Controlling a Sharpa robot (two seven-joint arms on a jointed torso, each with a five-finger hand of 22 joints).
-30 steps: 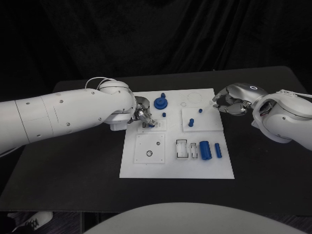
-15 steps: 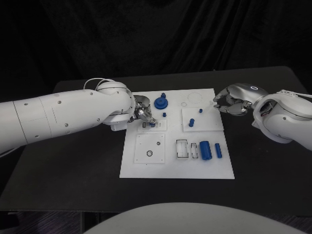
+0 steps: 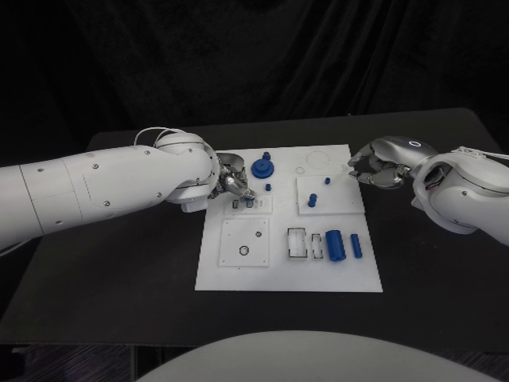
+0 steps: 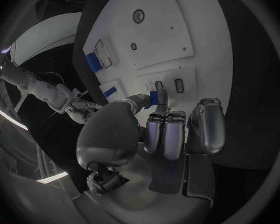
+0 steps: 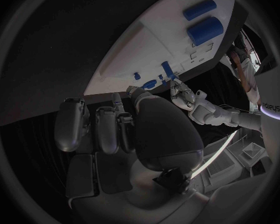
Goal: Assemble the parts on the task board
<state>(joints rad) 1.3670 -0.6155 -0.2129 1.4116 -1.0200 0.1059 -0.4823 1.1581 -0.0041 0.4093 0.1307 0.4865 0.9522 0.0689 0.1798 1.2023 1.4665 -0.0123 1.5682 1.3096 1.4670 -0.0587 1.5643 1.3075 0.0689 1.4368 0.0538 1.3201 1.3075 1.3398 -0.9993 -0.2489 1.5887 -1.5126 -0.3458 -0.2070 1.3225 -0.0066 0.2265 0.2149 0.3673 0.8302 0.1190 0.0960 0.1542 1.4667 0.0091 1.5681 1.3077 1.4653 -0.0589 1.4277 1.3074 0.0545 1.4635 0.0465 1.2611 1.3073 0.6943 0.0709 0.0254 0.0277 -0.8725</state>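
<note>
Left hand hovered over the upper left part of the white task board, pinching a small blue peg between thumb and a fingertip above a small raised plate with two slots. Whether the peg touched the plate could not be told. Right hand sat at the board's upper right edge with its fingers curled in and nothing visibly held. On the board, a round blue knob stood near the top, a small blue pin just below it, and two blue pegs stood upright on a raised square plate to the right. Nearer the robot, a thick blue cylinder lay beside a thinner blue rod, next to a rectangular slot.
</note>
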